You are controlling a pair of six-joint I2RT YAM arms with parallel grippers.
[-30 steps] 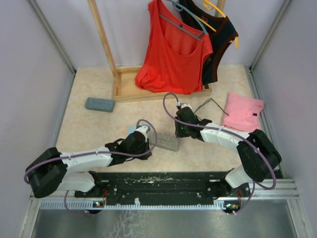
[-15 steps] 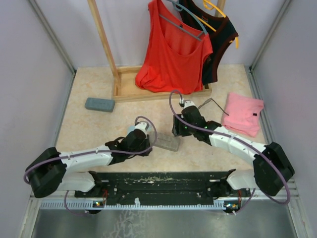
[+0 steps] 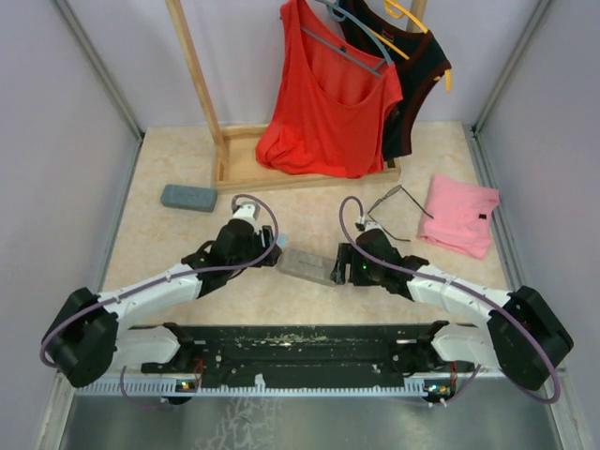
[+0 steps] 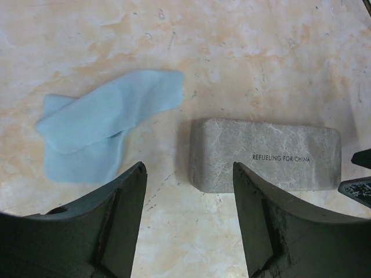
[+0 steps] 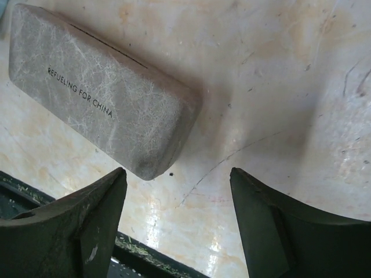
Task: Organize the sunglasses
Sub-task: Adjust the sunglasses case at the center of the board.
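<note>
- Top view: the left pincer point(image 3: 270, 256) and the right pincer point(image 3: 337, 271) face each other across a grey case point(image 3: 306, 266) that lies flat on the table point(image 3: 178, 248), one pincer at each end of it
- From this height I cannot tell how the jaws of either pincer stand
- One pair of sunglasses point(image 3: 397, 200) lies on the table well behind the right pincer, its arms spread, just beside a folded pink cloth point(image 3: 459, 216)
- A second grey case point(image 3: 188, 197) lies far off to the left, near the base of a wooden rack point(image 3: 234, 174), where a red top point(image 3: 328, 103) and a black top point(image 3: 417, 84) hang
- Left wrist view: the left pincer point(image 4: 188, 171) is open, its fingers point(image 4: 113, 217) wide apart with bare table and the left end of the grey case showing between them
- The grey case point(image 4: 264, 155), printed "REFUELING FOR CHINA", lies closed just beyond the fingertips, and a crumpled light blue cloth point(image 4: 101, 124) lies to its left, close by but apart from it
- Only a small dark bit of the sunglasses shows here, at the top right corner
- Right wrist view: the right pincer point(image 5: 177, 174) is open too, gripping nothing
- The same closed case point(image 5: 104, 92) lies slantwise ahead, its near corner just beside the left finger point(image 5: 75, 226)
- No sunglasses show here
</note>
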